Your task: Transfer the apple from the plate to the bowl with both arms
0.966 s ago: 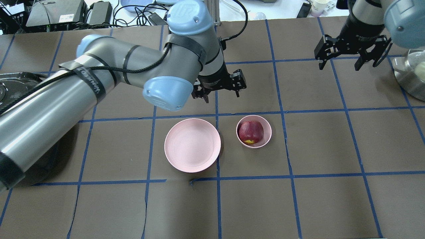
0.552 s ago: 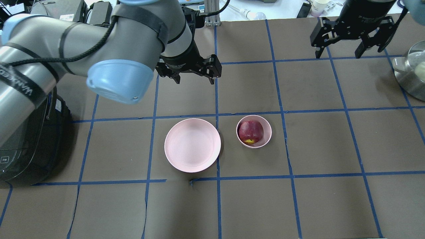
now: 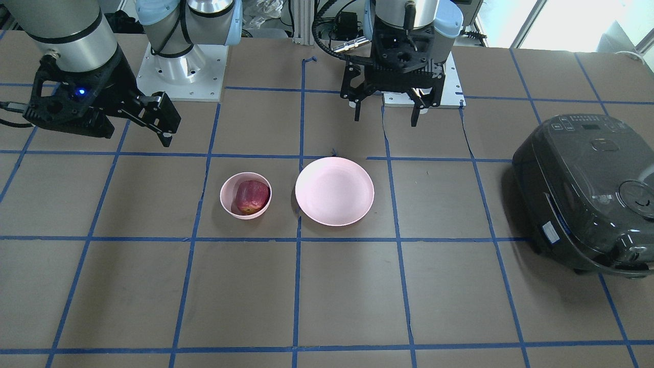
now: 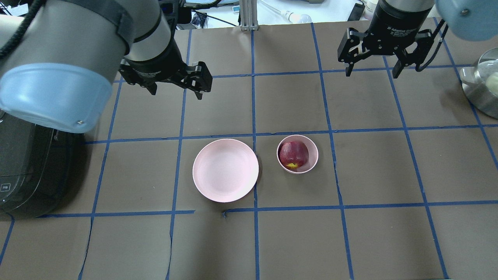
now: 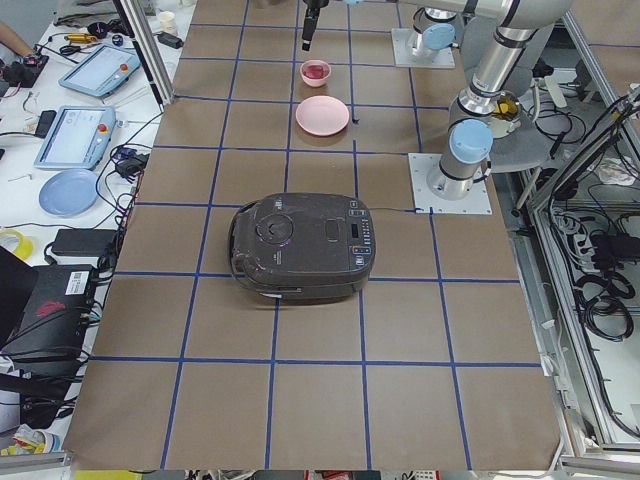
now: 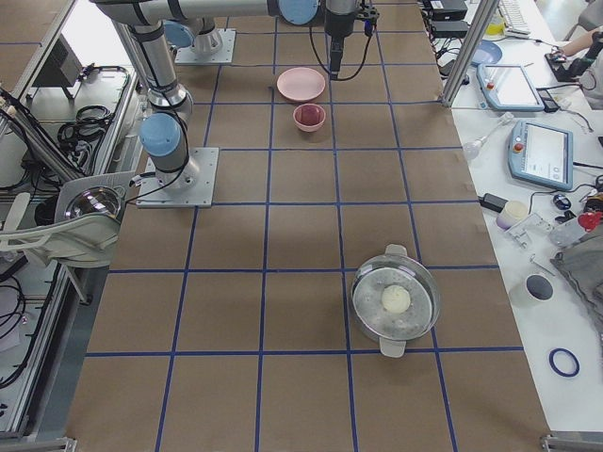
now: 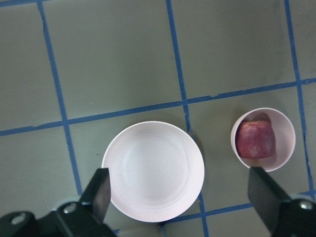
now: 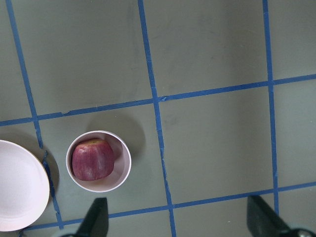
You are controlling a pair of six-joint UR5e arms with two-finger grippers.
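Observation:
The dark red apple [image 4: 293, 154] lies inside the small pink bowl [image 4: 314, 149]. The wide pink plate [image 4: 225, 170] sits empty just left of the bowl. My left gripper [image 4: 176, 92] is open and empty, raised above the table behind and left of the plate. My right gripper [image 4: 372, 73] is open and empty, raised behind and right of the bowl. The left wrist view looks down on the plate [image 7: 153, 170] and the apple [image 7: 255, 139] between its spread fingers [image 7: 98, 195]. The right wrist view shows the apple [image 8: 93, 159] in the bowl [image 8: 126, 158].
A black rice cooker [image 4: 27, 171] stands at the table's left edge under my left arm. A steel pot with a glass lid [image 4: 482, 89] stands at the far right. The table is covered in brown mats with a blue tape grid.
My left arm has swung left, carrying its open gripper away from above the plate and bowl. My right gripper has shifted left. The apple, bowl and plate have not moved.

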